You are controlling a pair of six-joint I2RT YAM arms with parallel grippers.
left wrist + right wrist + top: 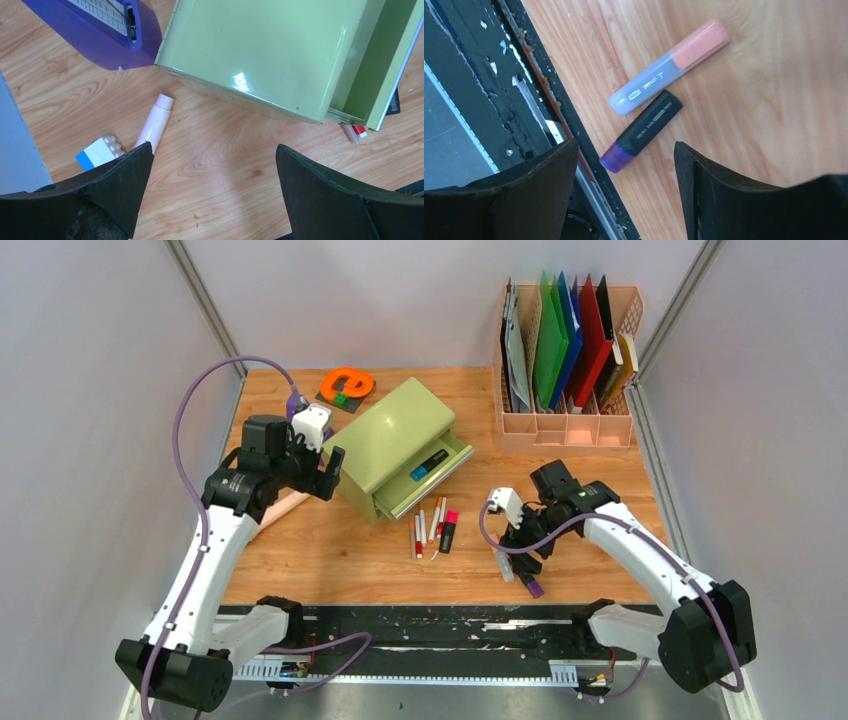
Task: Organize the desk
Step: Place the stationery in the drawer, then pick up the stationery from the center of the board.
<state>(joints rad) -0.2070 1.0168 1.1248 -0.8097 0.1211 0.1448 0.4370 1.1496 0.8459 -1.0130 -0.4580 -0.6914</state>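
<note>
One black highlighter point(644, 129) on desk point(774, 125), print unreadable | left gripper point(214, 165) apart | right gripper point(625, 167) apart

The left hand point(212, 150) hangs over the desk point(220, 200), its two black fingers point(120, 185) spread wide with only bare wood grain between them. Just beyond the left finger lies a pale cylindrical tube point(156, 122), its near end hidden behind the fingertip. A white and blue building block point(97, 152) sits just beside the tube, to its left. At far left is a purple object point(100, 35) bearing a white scale; its identity cannot be determined. An olive-green drawer chest point(260, 50) occupies the far centre and right. Its drawer point(380, 65) is pulled out at the right. A red-tipped marker point(356, 132) protrudes from under the drawer's corner.
</note>
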